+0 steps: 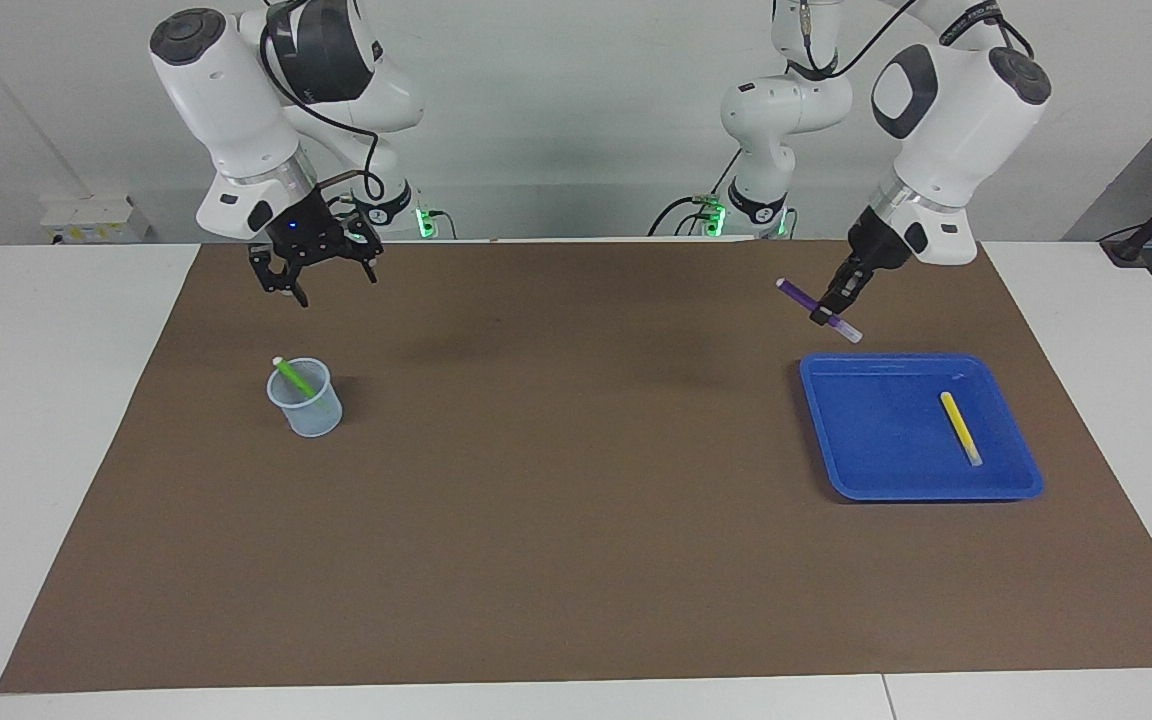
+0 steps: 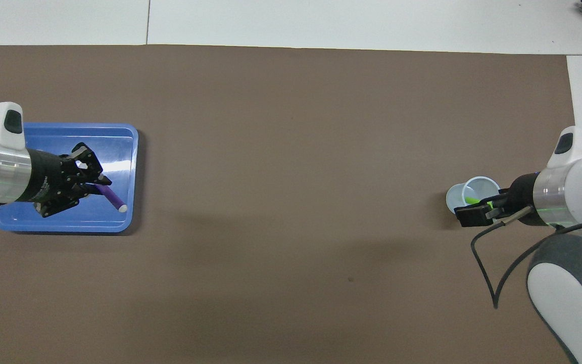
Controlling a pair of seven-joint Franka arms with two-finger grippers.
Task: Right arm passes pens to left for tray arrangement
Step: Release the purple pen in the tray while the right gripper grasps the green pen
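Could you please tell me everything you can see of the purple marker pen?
The short purple marker pen has a slim plastic-looking barrel with a whitish tip at one end and a pale end at the other. The left arm's narrow black gripper is shut on its middle, holding it tilted in the air above the shallow blue tray's edge, touching nothing else.

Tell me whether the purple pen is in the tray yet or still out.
Out. The purple pen hangs tilted in the left claw, shut on it, raised above the blue tray. Only the yellow pen lies in the tray.
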